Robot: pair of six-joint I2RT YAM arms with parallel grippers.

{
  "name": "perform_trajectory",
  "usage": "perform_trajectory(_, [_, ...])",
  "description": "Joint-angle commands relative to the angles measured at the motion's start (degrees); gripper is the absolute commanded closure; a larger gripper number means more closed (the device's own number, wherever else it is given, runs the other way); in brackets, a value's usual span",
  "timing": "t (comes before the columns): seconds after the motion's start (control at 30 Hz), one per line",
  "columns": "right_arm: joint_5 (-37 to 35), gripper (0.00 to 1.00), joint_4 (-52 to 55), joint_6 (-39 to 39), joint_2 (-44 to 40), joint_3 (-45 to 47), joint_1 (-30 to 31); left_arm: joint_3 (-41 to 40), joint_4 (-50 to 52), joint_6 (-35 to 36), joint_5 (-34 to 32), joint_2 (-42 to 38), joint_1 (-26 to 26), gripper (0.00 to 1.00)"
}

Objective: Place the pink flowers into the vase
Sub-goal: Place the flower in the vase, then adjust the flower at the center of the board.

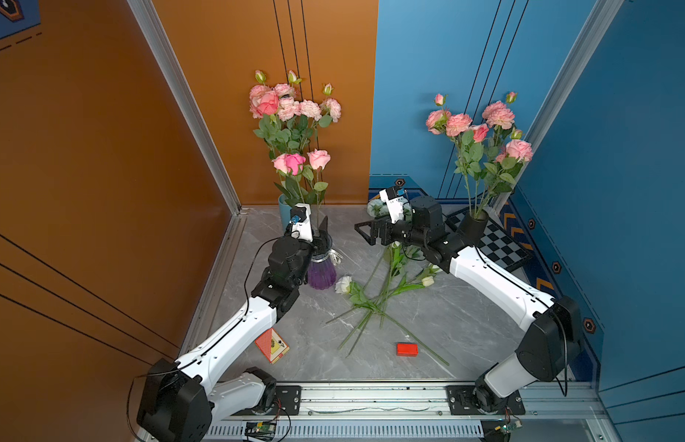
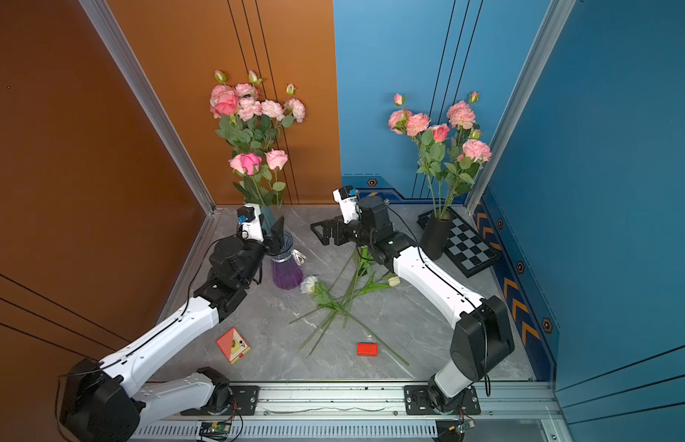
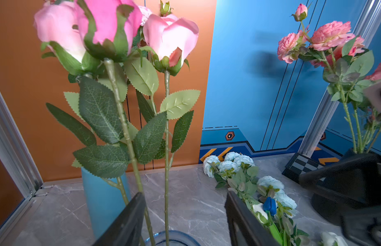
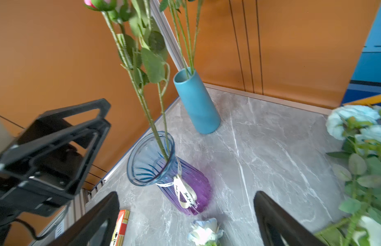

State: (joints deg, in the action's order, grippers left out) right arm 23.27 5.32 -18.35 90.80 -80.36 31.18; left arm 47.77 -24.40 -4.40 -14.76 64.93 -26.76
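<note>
Pink roses [image 1: 295, 162] [image 2: 253, 162] stand upright with their stems in the blue-and-purple glass vase [image 1: 322, 269] [image 2: 286, 273] [image 4: 185, 191] at the left rear of the table. In the left wrist view their heads [image 3: 108, 23] fill the top and two stems [image 3: 166, 191] run down into the vase rim [image 3: 174, 238]. My left gripper [image 1: 318, 231] [image 3: 185, 221] hangs just above the rim, open. Both stems pass between its jaws, one against a finger [image 3: 130, 219]. My right gripper [image 1: 362, 231] [image 4: 186, 221] is open and empty, right of the vase.
A blue cylinder vase [image 1: 284, 210] [image 4: 196, 102] and a black vase [image 1: 473, 225] at the back each hold pink flowers. White flowers [image 1: 371, 298] lie mid-table, pale blue ones [image 3: 238, 166] behind. A red block [image 1: 406, 349], a card box [image 1: 272, 344] and a chessboard [image 1: 501, 245] lie around.
</note>
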Motion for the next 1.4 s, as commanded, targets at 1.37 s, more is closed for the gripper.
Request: perform_trajectory(1.37, [-14.1, 0.0, 29.4, -2.7, 15.5, 1.8, -10.2, 4.4, 19.3, 6.3, -2.5, 0.6, -21.8, 0.01])
